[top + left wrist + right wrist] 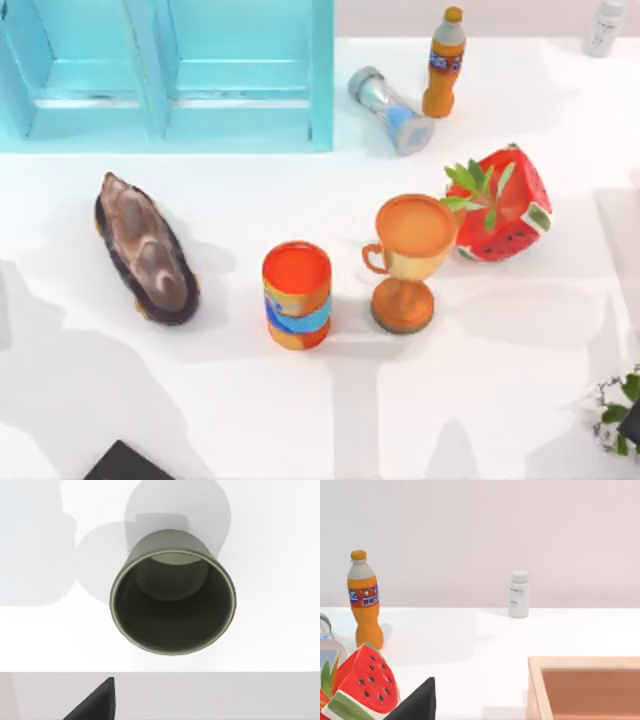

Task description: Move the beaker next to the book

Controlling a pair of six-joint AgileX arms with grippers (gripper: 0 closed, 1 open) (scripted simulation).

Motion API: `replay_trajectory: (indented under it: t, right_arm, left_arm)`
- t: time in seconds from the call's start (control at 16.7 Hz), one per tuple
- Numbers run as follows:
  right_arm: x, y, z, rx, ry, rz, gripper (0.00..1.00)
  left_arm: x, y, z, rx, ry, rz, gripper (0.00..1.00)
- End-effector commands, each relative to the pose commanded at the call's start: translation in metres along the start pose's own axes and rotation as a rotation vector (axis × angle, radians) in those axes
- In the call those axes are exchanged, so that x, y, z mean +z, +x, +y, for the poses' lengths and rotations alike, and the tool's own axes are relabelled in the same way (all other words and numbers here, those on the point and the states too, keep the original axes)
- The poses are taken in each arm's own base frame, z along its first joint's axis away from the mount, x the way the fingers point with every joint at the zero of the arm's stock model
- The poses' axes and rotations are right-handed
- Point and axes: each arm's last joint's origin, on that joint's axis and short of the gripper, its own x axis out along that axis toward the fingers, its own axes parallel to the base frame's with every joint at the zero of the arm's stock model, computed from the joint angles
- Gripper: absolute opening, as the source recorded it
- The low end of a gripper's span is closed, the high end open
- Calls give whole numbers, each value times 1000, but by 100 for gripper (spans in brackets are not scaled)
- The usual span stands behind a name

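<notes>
Across the white table, seen from above, the biggest thing is a turquoise shelf unit with flat panels, at the far left. Nearer, on the left, lies an oblong brown shell-like object with a dark rim and a lumpy glossy surface. Right of centre sits a red watermelon-patterned planter, blocky and seeded, holding green leaves. Just beside it stands an orange handled goblet on a round foot, and to its left an orange cup with a blue wavy band. An hourglass, a small translucent grey cylinder with a wider rim and a light-blue section, lies on its side at the far edge, between the shelf unit and an upright orange bottle that is just beside it. A small white bottle stands at the far right corner. The book, thin, flat and black, shows one sharp corner at the near left edge, well apart from the hourglass. The left wrist view looks down into the beaker, a smooth olive-green cup, with a black wedge of the left gripper at the border. The right wrist view shows a wooden tray and a black wedge of the right gripper, with the hourglass off beyond the planter. Whether either gripper is open or closed cannot be told; nothing is seen held.
</notes>
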Motion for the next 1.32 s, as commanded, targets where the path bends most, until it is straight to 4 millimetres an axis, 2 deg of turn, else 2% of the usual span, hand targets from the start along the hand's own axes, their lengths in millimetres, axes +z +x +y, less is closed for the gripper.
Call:
replay_trajectory:
  t: [0.12, 0.24, 0.66, 0.78, 0.96, 1.32]
  right_arm:
    - [0, 0, 0, 0, 0, 0, 100]
    - [0, 0, 0, 0, 0, 0, 100]
    - [0, 0, 0, 0, 0, 0, 100]
    - [0, 0, 0, 0, 0, 0, 100]
    - [0, 0, 0, 0, 0, 0, 100]
    - [0, 0, 0, 0, 0, 0, 100]
  left_arm:
    - [2, 1, 1, 1, 3, 1, 100]
    - [1, 12, 1, -3, 0, -2, 100]
    - [-1, 91, 2, 5, -1, 4, 100]
    - [0, 100, 0, 0, 0, 0, 100]
    - [0, 100, 0, 0, 0, 0, 100]
    - [0, 100, 0, 0, 0, 0, 55]
